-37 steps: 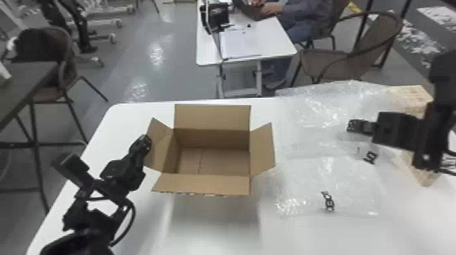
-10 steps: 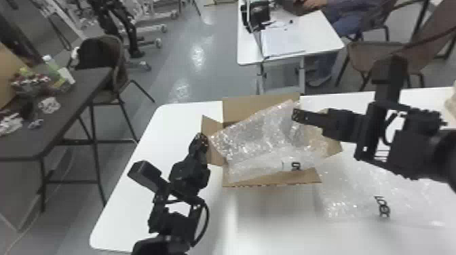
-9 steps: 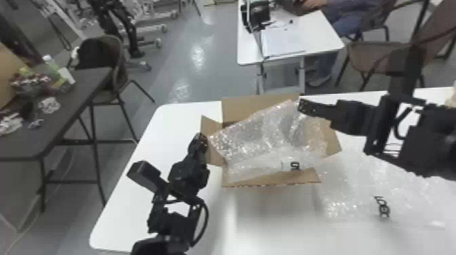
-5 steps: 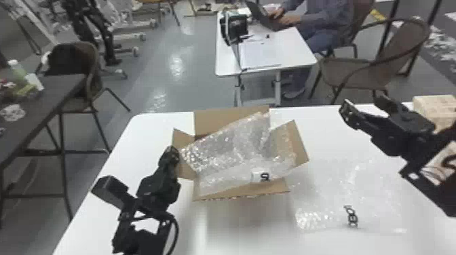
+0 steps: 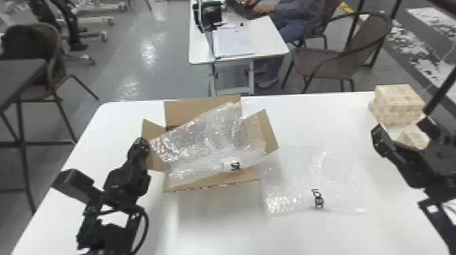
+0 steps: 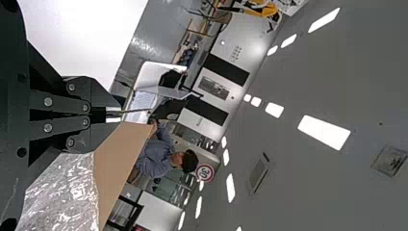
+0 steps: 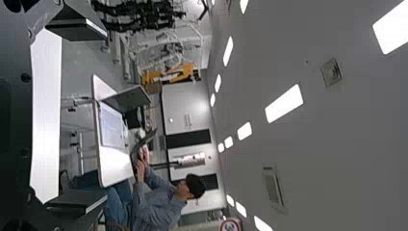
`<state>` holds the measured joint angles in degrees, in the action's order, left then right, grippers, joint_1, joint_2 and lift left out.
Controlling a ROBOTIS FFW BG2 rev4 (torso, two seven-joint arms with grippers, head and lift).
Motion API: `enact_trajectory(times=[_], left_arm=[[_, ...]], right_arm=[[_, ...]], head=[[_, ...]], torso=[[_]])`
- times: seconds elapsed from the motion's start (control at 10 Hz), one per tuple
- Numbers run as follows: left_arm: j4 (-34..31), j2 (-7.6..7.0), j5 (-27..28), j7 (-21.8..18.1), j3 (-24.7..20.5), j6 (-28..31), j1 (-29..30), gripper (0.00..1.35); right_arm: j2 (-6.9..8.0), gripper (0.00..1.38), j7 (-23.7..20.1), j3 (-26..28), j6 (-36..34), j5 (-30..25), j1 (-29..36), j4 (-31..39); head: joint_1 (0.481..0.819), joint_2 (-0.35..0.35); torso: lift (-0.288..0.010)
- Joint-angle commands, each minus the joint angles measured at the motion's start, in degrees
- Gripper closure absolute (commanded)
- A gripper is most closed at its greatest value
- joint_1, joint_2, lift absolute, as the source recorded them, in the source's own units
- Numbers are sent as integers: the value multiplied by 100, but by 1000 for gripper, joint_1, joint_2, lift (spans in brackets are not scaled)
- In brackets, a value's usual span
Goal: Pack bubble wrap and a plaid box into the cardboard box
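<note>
Grey floor (image 5: 135,61): running far beyond both end effectors, shiny in patches.
White desk (image 5: 271,44): standing beyond and between the left end effector (image 5: 140,144) and the right end effector (image 5: 400,128), topped with a laptop (image 5: 242,8) and papers (image 5: 234,42).
Brown chair (image 5: 315,61): placed beyond the right end effector, to its left.
Dark side table (image 5: 20,74): set to the left of the left end effector, past the white edge.
White table (image 5: 220,223): spread beneath both end effectors.
Cardboard box (image 5: 217,183): open on the white table, just to the right of the left end effector, well apart from the right one.
Left flap (image 5: 151,129): gripped at its edge by the left end effector, fingers brought together on it.
Bubble wrap (image 5: 203,135): bunched in the box mouth, right of the left end effector, slanting up over the far side and reaching the near flap.
Second bubble wrap sheet (image 5: 315,176): flat on the white table, left of the right end effector.
Right end effector: empty, fingers wide apart.
Plaid box (image 5: 398,101): resting on the white table, just beyond the right end effector.
Smaller beige plaid piece (image 5: 412,139): visible between the right end effector's fingers; contact impossible to tell.
</note>
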<state>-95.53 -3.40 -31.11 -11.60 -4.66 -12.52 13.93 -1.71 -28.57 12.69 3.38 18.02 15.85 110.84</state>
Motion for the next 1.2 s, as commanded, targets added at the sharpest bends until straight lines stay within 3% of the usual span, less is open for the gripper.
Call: enact_trajectory(times=[0.0, 0.3, 0.6, 0.8, 1.1], left_arm=[[-1, 15, 0, 0, -9, 4, 31, 1204], [-1, 6, 0, 0, -27, 4, 49, 1204], [-1, 6, 0, 0, -27, 30, 40, 1204], [-1, 6, -9, -9, -27, 48, 40, 1204], [8, 6, -26, -44, -27, 74, 31, 1204]], right_arm=[[176, -2, 18, 419, 224, -281, 446, 96], [176, 245, 88, 1113, 224, -730, 920, -97], [176, 272, 115, 1799, 259, -976, 841, -554], [176, 272, 97, 1860, 171, -967, 569, -985], [176, 274, 88, 1860, -295, -1178, -55, -1600]], head=[[695, 31], [695, -40], [695, -121], [695, -174], [695, -184]], torso=[[-110], [-110], [-110], [-110], [-110]])
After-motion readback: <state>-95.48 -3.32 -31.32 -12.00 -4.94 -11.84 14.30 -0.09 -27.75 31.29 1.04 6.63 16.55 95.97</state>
